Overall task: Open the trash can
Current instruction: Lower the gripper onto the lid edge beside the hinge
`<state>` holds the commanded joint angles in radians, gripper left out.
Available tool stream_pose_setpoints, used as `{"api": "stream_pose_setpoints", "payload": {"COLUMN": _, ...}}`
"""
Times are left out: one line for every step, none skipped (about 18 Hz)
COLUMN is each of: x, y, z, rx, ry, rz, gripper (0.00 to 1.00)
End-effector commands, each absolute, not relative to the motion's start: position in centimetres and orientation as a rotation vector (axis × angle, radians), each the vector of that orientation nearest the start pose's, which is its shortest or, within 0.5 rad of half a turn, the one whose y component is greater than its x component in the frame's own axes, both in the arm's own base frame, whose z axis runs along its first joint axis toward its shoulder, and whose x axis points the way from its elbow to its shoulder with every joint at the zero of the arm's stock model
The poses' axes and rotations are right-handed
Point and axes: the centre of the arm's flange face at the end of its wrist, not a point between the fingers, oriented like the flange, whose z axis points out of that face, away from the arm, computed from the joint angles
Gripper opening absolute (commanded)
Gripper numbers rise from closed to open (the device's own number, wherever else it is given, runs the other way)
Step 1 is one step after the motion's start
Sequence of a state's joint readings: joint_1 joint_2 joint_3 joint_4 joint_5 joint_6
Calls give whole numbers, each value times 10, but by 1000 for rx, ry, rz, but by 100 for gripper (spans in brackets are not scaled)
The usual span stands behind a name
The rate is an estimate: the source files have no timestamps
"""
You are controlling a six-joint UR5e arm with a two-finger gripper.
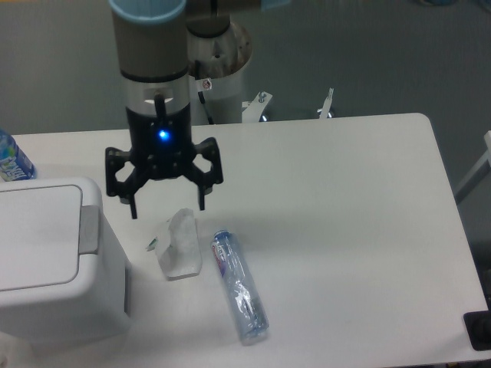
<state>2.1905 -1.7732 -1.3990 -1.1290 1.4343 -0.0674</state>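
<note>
The trash can (54, 261) is a big boxy white bin at the table's front left, its flat lid down and a grey push tab (89, 228) on the lid's right edge. My gripper (168, 208) hangs open above the table, just right of the can's upper right corner and over the crumpled clear wrapper. Nothing sits between its two dark fingers (135, 205). The left finger is a short way right of the grey tab and above it.
A crumpled clear plastic wrapper (179, 245) lies right of the can. An empty clear bottle (238, 286) lies on its side beside it. Part of a blue-labelled bottle (11, 159) shows at the far left edge behind the can. The robot's base column (219, 69) stands behind the table.
</note>
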Motion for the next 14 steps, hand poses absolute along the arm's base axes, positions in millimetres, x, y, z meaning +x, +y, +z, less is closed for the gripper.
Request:
{"api": "stream_pose_setpoints", "payload": {"x": -232, "y": 582, "z": 514, "rx": -2565, "ry": -881, "rz": -30, "gripper": 100}}
{"api": "stream_pose_setpoints", "payload": {"x": -228, "y": 586, "z": 512, "rx": -2571, "ry": -877, "rz": -36, "gripper": 100}}
{"api": "stream_pose_setpoints", "payload": {"x": -227, "y": 587, "z": 511, "rx": -2572, "ry": -880, "rz": -39, "gripper": 100}}
{"api": "stream_pose_setpoints", "payload": {"x": -224, "y": 589, "z": 509, "rx": -2575, "ry": -881, "rz": -43, "gripper": 100}}
{"api": "stream_pose_setpoints", "payload": {"x": -222, "y": 590, "z": 508, "rx": -2578, "ry": -878, "rz": -45, "gripper": 100}}
{"api": "stream_pose_setpoints", "payload": {"x": -222, "y": 590, "z": 508, "rx": -2578, "ry": -878, "rz": -45, "gripper": 100}}
{"api": "stream_pose_setpoints", "payload": {"x": -222, "y": 591, "z": 506, "rx": -2581, "ry": -876, "rz": -49, "gripper": 100}}
{"api": "stream_pose_setpoints", "payload": {"x": -222, "y": 592, "z": 505, "rx": -2582, "ry": -876, "rz": -51, "gripper": 100}}
{"api": "stream_pose_setpoints", "payload": {"x": -220, "y": 592, "z": 505, "rx": -2581, "ry": -877, "rz": -59, "gripper": 100}}
{"api": "stream_pose_setpoints", "payload": {"x": -221, "y": 593, "z": 504, "rx": -2578, "ry": -889, "rz": -62, "gripper": 100}}
{"api": "stream_pose_setpoints", "payload": {"x": -221, "y": 593, "z": 503, "rx": -2575, "ry": -904, "rz": -65, "gripper": 100}}
{"api": "stream_pose_setpoints", "payload": {"x": -220, "y": 594, "z": 502, "rx": -2577, "ry": -903, "rz": -67, "gripper": 100}}
{"api": "stream_pose_setpoints", "payload": {"x": -218, "y": 597, "z": 499, "rx": -2582, "ry": -901, "rz": -71, "gripper": 100}}
{"api": "stream_pose_setpoints", "payload": {"x": -215, "y": 598, "z": 499, "rx": -2585, "ry": -895, "rz": -72, "gripper": 100}}
